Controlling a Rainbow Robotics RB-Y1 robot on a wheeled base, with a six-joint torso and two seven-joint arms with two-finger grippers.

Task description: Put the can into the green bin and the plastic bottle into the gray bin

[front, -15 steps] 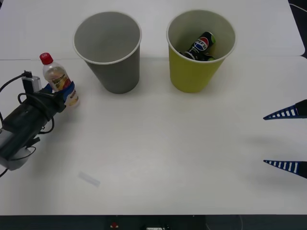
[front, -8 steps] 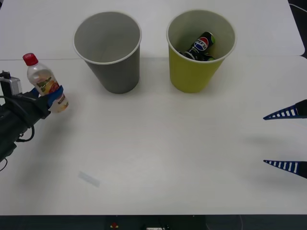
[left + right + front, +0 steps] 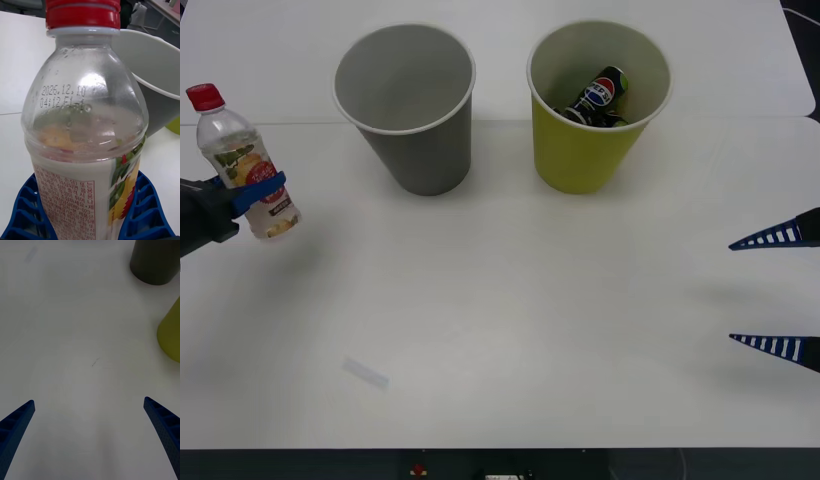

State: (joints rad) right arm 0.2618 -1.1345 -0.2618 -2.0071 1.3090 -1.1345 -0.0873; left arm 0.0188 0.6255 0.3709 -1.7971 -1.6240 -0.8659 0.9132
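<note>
To the right of the left gripper [image 3: 255, 195] and farther out: gray bin [image 3: 406, 105], lg tapered paper cup, white rim, mouth up. Beyond it, green bin [image 3: 595, 110], same shape, can [image 3: 600, 95] inside. Plastic bottle [image 3: 242, 160]: clear, red cap, near upright, clamped at label by L fingers. Right gripper [image 3: 778, 291] well apart, spread wide, idle.

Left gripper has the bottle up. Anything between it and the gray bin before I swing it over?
Nothing visible. The left gripper holds the plastic bottle upright at the table's left edge, and only bare table lies between it and the gray bin. The bin's mouth is open and looks empty.
</note>
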